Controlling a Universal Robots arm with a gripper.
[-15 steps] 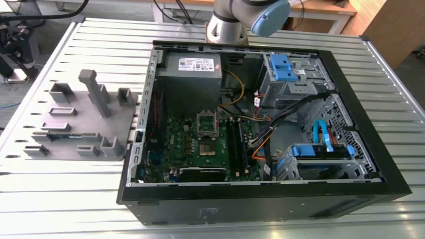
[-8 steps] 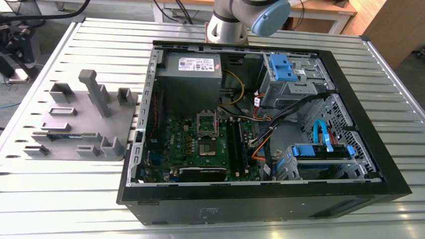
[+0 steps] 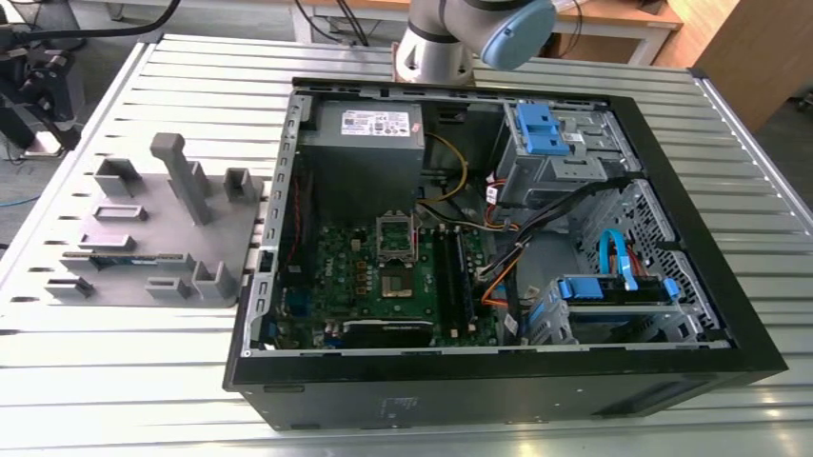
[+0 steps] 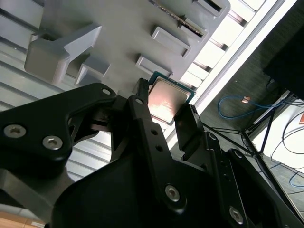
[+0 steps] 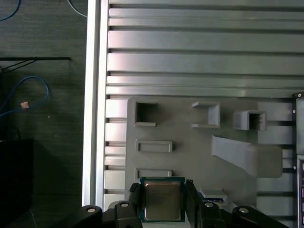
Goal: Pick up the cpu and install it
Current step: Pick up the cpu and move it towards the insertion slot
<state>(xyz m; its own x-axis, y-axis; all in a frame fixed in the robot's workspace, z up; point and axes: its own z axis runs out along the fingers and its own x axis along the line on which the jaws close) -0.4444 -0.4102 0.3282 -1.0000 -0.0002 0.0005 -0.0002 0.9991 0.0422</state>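
My arm [image 3: 439, 48] is a smooth tube of silver-grey metal. In the exterior view a round light-blue cap [image 3: 519, 33] closes the joint at about two o'clock from this tube. My pincer [image 4: 166, 107] is matt black in both wrist views, built of flat link bars with rounded ends. Small silver screws [image 4: 172, 191] with hexagon sockets sit in these bars. My fingers [image 4: 147, 128] are narrow black bars, and one carries a broader black block at its end.
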